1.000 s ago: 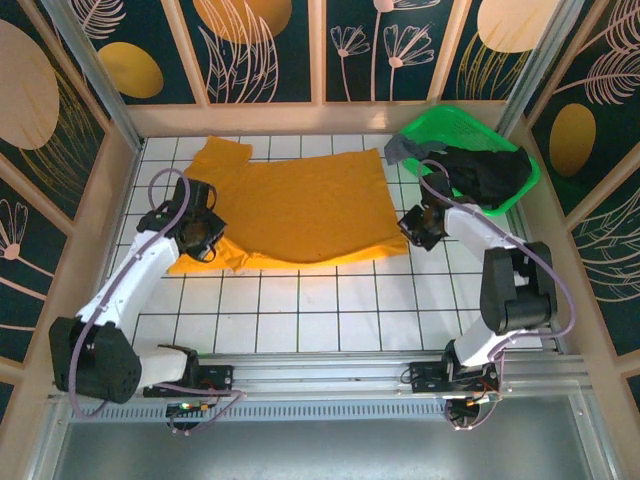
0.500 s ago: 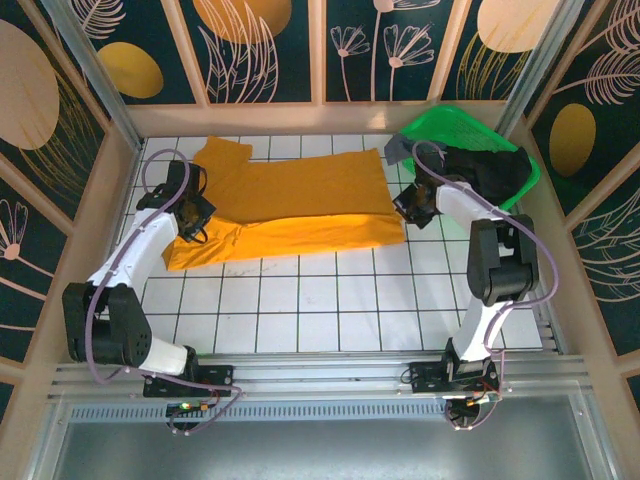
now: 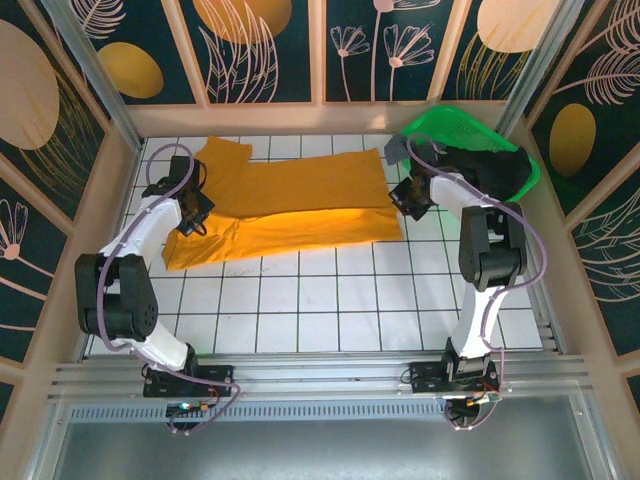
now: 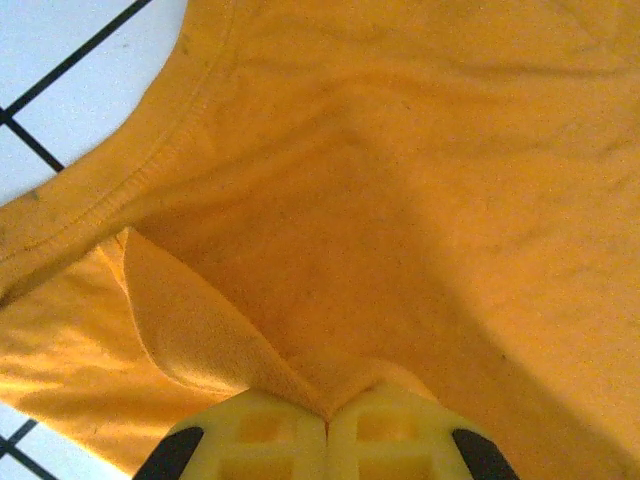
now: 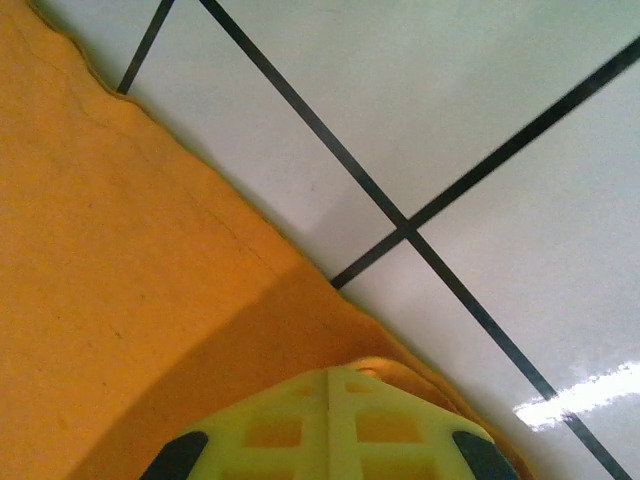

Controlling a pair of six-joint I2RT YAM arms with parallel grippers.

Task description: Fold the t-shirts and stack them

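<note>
Top view, mustard-orange t-shirt [image 3: 290, 205]: lies spread across the far half of the tiled bench [image 3: 330, 300], doubled over along its length, with a brighter band along its near edge and one sleeve pointing to the far left corner.
Top view, left gripper [image 3: 196, 213]: at the shirt's left end, holding the cloth above the bench.
Top view, right gripper [image 3: 408, 197]: at the shirt's right end, just beside the green basket [image 3: 452, 117].
Top view, basket contents: black t-shirt [image 3: 492, 172] heaped inside and drooping over the rim; grey t-shirt [image 3: 400, 150] hanging out at the basket's left side.
Left wrist view, left gripper [image 4: 327, 415]: yellow fingers pressed together, pinching a raised ridge of the mustard-orange t-shirt [image 4: 400, 150]; a stitched hem curves at the upper left, with white bench [image 4: 60, 60] tile beyond it.
Right wrist view, right gripper [image 5: 330, 380]: fingers closed tight on the edge of the mustard-orange t-shirt [image 5: 120, 250], a lip of cloth curling round the fingertips; the bare bench [image 5: 450, 120] with dark grout lines is on the right.
</note>
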